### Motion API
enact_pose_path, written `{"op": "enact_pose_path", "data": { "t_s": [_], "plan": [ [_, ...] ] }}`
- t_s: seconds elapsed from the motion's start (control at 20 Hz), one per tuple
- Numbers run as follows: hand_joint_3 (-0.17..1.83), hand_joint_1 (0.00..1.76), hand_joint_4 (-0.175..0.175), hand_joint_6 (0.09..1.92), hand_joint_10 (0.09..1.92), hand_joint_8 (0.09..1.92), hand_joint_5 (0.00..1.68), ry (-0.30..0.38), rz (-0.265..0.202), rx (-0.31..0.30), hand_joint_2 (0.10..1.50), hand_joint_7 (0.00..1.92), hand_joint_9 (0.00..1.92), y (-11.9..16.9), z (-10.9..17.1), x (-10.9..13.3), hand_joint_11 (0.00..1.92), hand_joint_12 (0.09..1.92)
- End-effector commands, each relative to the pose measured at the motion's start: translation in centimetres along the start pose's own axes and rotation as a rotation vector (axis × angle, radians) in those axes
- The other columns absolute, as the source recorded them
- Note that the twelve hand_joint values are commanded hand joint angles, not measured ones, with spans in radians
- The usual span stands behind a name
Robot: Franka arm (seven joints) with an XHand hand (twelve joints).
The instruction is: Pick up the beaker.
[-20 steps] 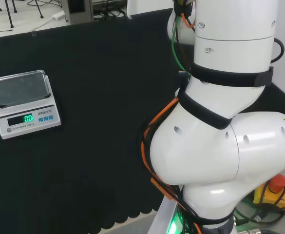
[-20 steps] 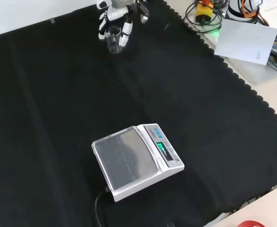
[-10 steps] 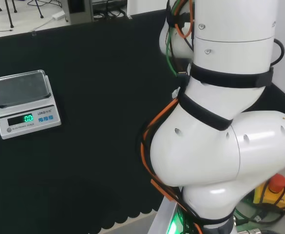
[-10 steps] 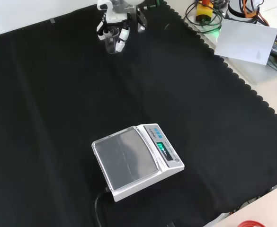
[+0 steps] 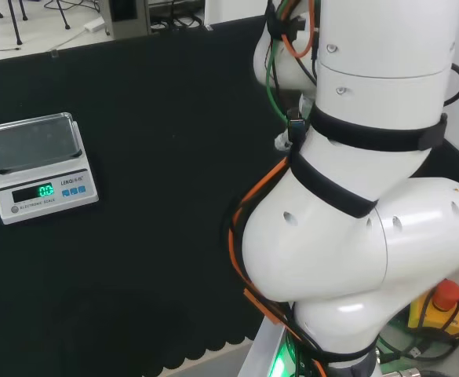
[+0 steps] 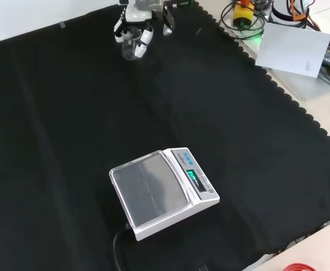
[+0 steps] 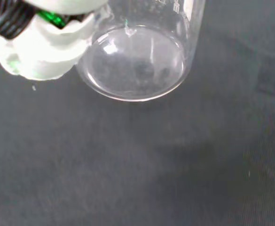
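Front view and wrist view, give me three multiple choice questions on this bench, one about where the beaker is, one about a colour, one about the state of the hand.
1. In the front view, where is the beaker?
A. At the top edge, far behind the scale
B. On the scale's pan
C. At the bottom right corner

2. What colour are the lit digits on the scale?
A. Red
B. Green
C. Blue

3. What is the hand doing?
A. Lying flat on the cloth
B. Pressing the scale's buttons
C. Curled round the beaker

Answers: 1 A, the beaker stands high in the front view, apart from the scale. 2 B, its display glows green. 3 C, the hand has fingers down both sides of the clear glass.
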State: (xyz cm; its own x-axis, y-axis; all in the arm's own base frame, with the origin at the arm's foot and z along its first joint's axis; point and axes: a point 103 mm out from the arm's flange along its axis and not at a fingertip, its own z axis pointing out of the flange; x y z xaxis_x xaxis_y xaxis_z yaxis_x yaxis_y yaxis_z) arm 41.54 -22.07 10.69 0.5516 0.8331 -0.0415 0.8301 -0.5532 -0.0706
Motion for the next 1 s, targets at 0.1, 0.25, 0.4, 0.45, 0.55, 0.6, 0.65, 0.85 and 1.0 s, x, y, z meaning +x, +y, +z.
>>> {"op": "enact_pose_path", "data": {
  "t_s": [0.1,0.25,0.4,0.45,0.55,0.6,0.65,0.85,1.0],
  "plan": [
    [0.21,1.08,0.175,0.75,0.65,0.78,1.15,0.003,-0.036,-0.050,0.92,1.21,1.29,-0.8,-5.3,2.3,0.99,1.14],
    [0.21,1.08,0.175,0.74,0.64,0.78,1.15,-0.001,-0.066,-0.072,0.92,1.21,1.29,-1.2,-7.4,4.3,0.99,1.14],
    [0.21,1.08,0.175,0.74,0.64,0.78,1.15,-0.004,-0.105,-0.091,0.92,1.21,1.29,-1.9,-9.4,6.7,0.99,1.14],
    [0.21,1.08,0.175,0.74,0.64,0.77,1.15,-0.005,-0.120,-0.096,0.92,1.21,1.29,-2.1,-10.0,7.6,0.99,1.14],
    [0.21,1.08,0.175,0.74,0.64,0.77,1.15,-0.008,-0.151,-0.110,0.92,1.21,1.29,-2.7,-11.3,9.8,0.99,1.14],
    [0.21,1.08,0.175,0.74,0.64,0.77,1.15,-0.009,-0.166,-0.117,0.92,1.21,1.29,-3.0,-11.9,10.8,0.99,1.14],
    [0.21,1.08,0.175,0.74,0.64,0.77,1.15,-0.009,-0.182,-0.124,0.92,1.21,1.29,-3.4,-12.5,11.9,0.99,1.14],
    [0.21,1.08,0.175,0.74,0.64,0.77,1.16,-0.011,-0.249,-0.146,0.92,1.21,1.30,-4.8,-14.2,16.0,0.98,1.14],
    [0.21,1.08,0.175,0.74,0.64,0.77,1.16,-0.010,-0.292,-0.155,0.92,1.21,1.30,-6.0,-14.9,19.0,0.98,1.14]
  ]
}}
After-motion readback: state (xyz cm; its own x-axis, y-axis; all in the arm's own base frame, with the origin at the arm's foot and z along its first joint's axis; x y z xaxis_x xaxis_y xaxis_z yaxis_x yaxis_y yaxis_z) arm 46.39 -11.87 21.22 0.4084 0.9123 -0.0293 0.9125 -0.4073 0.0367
